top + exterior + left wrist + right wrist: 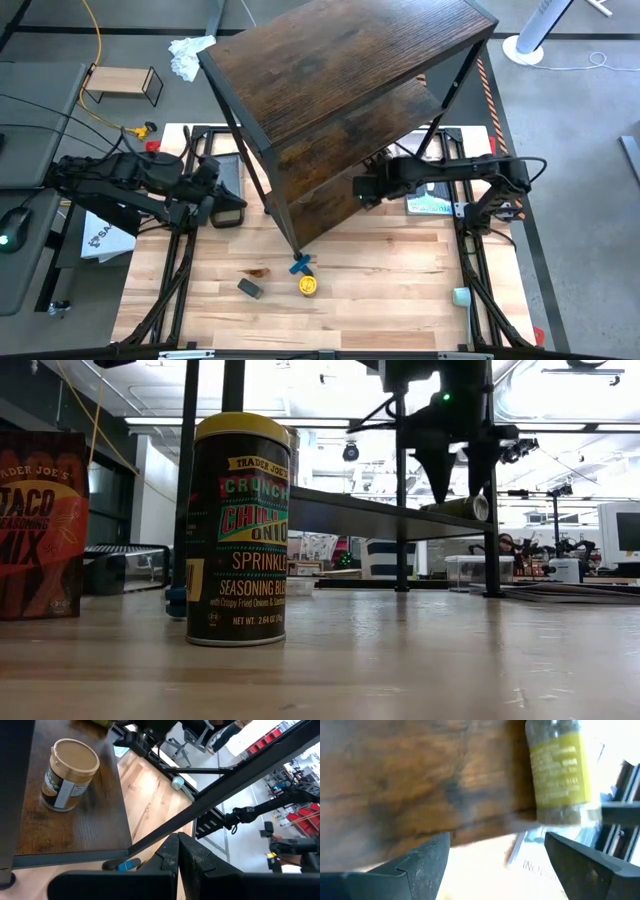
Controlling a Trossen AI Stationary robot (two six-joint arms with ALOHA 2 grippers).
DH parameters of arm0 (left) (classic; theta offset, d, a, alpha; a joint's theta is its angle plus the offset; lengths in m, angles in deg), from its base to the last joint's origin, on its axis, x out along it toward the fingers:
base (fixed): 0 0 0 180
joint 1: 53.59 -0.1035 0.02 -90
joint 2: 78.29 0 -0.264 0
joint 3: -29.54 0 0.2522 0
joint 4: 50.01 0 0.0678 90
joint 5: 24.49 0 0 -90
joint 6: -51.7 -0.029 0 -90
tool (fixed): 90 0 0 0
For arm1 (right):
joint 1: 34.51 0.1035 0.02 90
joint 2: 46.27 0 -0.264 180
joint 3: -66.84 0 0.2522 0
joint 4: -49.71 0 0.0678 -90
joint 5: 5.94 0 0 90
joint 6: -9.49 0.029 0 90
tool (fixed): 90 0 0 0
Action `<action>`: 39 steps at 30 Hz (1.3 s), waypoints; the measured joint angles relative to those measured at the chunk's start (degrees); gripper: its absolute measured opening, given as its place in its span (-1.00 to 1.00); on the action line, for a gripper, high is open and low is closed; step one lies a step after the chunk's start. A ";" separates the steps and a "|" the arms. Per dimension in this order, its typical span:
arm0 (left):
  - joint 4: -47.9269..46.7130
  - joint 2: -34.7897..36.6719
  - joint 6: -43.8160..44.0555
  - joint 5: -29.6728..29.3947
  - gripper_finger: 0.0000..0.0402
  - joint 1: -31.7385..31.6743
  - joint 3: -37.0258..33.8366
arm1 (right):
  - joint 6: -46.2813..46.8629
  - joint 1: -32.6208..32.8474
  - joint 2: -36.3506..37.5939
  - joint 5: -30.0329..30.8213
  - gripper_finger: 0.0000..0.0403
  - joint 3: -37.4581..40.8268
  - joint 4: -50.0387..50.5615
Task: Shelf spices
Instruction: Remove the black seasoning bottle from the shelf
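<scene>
Shelved on the dark brown three-tier wooden shelf [340, 70]: tan-lidded jar [69, 774], yellow-labelled jar [559, 770] lying sideways. Left on bench [380, 290]: yellow-lidded jar [308, 285], reddish packet [258, 271]. Right gripper [495, 860] jaws open; left gripper [178, 855] closed, empty.

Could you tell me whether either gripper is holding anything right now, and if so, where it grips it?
Nothing is held. The right gripper is open at the shelf; the left gripper is shut and empty.

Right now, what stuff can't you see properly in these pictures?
- High view: the shelf top board hides whatever sits on its lower boards.
- Low view: the taco seasoning packet is cut off by the picture's left edge.
- Right wrist view: the glass jar with the yellow label is blurred; its words and lid can't be made out.
- High view: the taco seasoning packet is too small to read.
</scene>
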 joint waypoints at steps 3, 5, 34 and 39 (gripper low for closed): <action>-0.03 -0.48 0.00 -0.26 -1.00 0.00 0.00 | 1.28 1.88 0.54 0.09 0.60 -0.01 -0.49; 0.01 -0.77 0.00 -0.38 -1.00 0.00 0.00 | 1.78 2.66 1.65 0.12 0.60 -0.19 -2.08; 0.45 -4.10 0.57 -0.80 -1.00 0.20 0.00 | 1.75 -9.80 -6.49 19.77 0.46 -4.45 0.24; 0.45 -4.10 0.55 -0.80 -1.00 0.20 -0.01 | -9.06 -9.78 -8.18 19.76 0.36 -6.34 -0.36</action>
